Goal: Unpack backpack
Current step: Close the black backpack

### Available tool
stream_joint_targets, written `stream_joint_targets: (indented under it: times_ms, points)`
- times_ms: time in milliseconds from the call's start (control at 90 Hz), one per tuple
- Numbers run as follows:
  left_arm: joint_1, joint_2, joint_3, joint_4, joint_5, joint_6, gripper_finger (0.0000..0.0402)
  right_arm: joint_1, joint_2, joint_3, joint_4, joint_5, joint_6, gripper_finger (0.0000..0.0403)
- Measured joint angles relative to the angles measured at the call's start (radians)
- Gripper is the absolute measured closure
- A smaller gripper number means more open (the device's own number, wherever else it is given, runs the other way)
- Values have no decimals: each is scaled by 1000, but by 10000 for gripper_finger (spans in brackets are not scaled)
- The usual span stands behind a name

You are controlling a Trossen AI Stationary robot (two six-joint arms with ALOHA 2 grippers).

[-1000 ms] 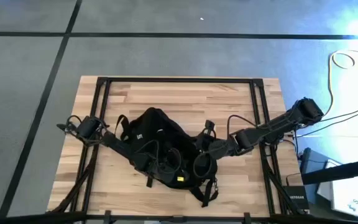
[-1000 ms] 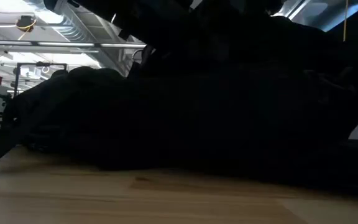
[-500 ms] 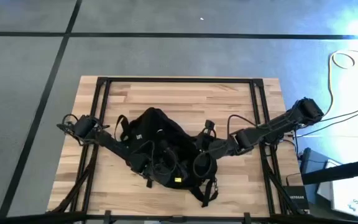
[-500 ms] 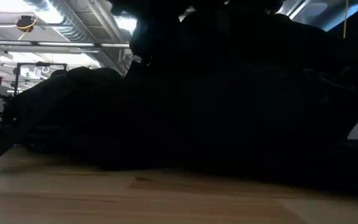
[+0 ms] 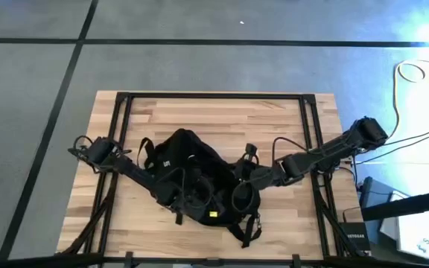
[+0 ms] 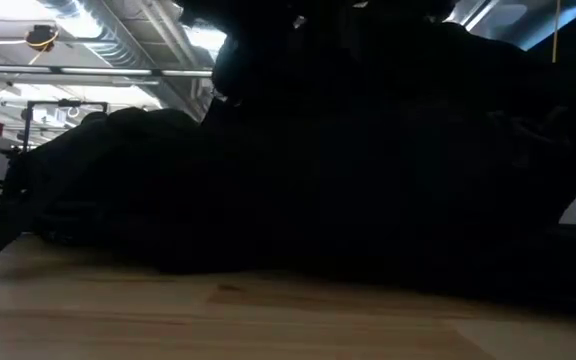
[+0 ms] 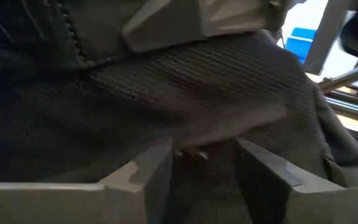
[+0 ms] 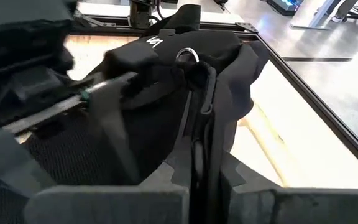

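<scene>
I have the backpack [image 5: 192, 179] lying flat near the middle of the wooden bench [image 5: 222, 115], a little toward the near edge, with its black straps trailing off to the near right. From overhead I can see a small white mark on its far left panel and a small yellow tag [image 5: 214, 214] on its near side.

My left gripper [image 5: 176, 195] is down on the near left part of the backpack, the arm reaching in from the bench's left side. Through the left wrist camera the two fingers [image 7: 157, 174] stand a little apart with dark woven fabric and a bit of zipper between and beyond them; I cannot tell whether they are pinching the cloth or only resting against it.

My right gripper [image 5: 243, 195] comes in from the right side of the bench and sits at the backpack's right edge. In the right wrist camera its fingers are pressed together on a narrow black strap of the backpack, running up from the grip. Beyond it I see a metal ring [image 8: 186, 56] on the top of the backpack and the left arm's body close by.

The low camera is almost wholly filled by the dark bulk of the backpack resting on the bench.
</scene>
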Motion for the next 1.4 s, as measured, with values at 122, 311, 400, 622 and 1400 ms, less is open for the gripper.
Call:
stream_joint_targets:
  times_ms: [122, 311, 400, 622, 1400]
  points:
    - [-32, 0, 0, 0, -70, 18, 266, 0, 0, 0, 0, 0, 0, 403]
    - [-34, 8, 0, -51, -102, 4, 275, 0, 0, 0, 0, 0, -19, 403]
    - [-23, 8, 0, -42, -72, -8, 275, 0, 0, 0, 4, 0, -19, 403]
    - [-8, 8, 0, -40, -12, -36, 275, 0, 0, 0, 4, 0, -14, 403]
    - [46, 24, 0, -11, 36, -123, 275, 0, 0, 0, 6, -1, -11, 403]
